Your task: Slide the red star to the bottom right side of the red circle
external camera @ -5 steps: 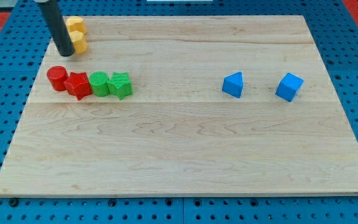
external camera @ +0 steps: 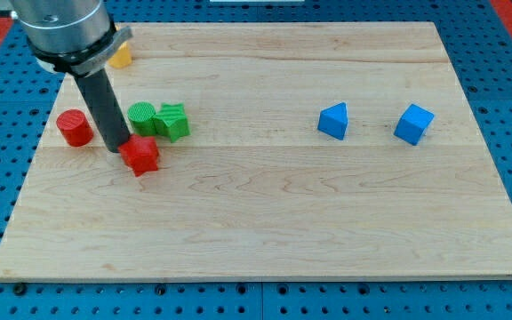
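The red star [external camera: 140,156] lies on the wooden board, below and to the right of the red circle [external camera: 75,128]. My tip [external camera: 116,147] stands between them, touching the star's upper left side. The rod rises from there toward the view's top left, and the arm's grey body hides part of the board's top left corner.
A green circle [external camera: 142,118] and a green star [external camera: 172,122] sit just above and to the right of the red star. A yellow block [external camera: 121,56] peeks out behind the arm at top left. Two blue blocks [external camera: 333,120] [external camera: 413,124] lie at the right.
My tip has moved across from beside the yellow blocks to the red pair. The red star has slid down and right, away from the red circle. The red circle has shifted slightly left and down.
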Available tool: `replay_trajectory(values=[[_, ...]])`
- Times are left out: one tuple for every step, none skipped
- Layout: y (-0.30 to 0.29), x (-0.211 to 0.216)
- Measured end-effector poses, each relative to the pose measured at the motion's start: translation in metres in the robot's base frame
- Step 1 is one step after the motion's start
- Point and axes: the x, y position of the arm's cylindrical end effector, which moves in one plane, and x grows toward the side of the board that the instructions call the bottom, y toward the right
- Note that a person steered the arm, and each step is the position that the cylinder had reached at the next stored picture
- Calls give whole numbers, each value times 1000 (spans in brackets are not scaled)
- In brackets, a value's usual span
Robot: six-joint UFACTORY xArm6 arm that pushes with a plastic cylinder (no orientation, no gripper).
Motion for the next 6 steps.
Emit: replay_trajectory(values=[[2, -32], [60, 2], [71, 46], [43, 61], [39, 35], [43, 9]])
